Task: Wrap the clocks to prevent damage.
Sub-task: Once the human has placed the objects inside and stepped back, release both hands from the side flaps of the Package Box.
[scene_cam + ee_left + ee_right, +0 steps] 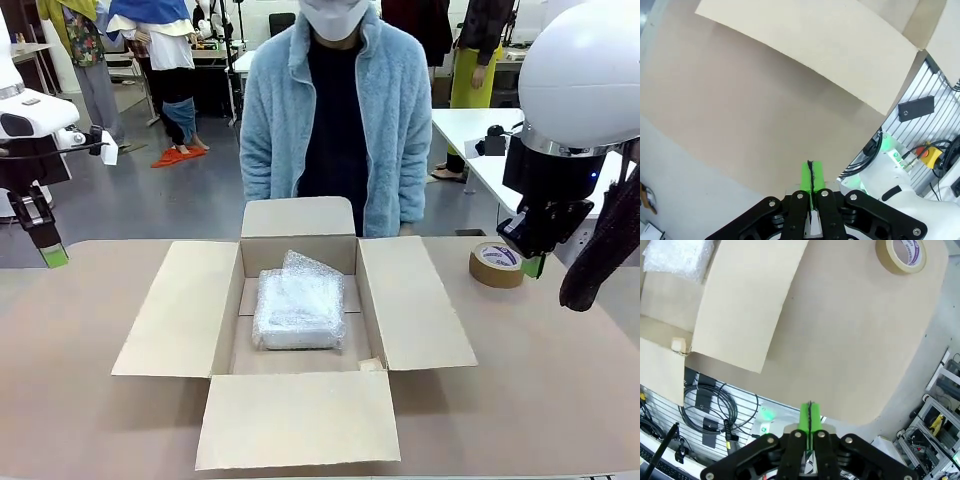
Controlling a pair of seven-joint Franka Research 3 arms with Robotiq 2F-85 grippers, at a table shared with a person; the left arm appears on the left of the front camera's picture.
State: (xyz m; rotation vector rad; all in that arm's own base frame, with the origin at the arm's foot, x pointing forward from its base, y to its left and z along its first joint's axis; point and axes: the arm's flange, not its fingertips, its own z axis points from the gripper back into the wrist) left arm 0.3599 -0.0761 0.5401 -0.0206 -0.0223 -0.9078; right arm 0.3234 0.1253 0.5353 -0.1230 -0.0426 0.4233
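Bubble-wrapped bundle is lying inside open cardboard box at mid-worktop. Left pincer and right pincer are hanging either side of box, both closed, gripping nothing. Tape roll is lying near right pincer.

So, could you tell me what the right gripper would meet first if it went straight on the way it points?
Probably the bare table: in its wrist view the shut right gripper aims at tabletop between the box flap and the tape, touching neither. The exact spot is hard to judge.
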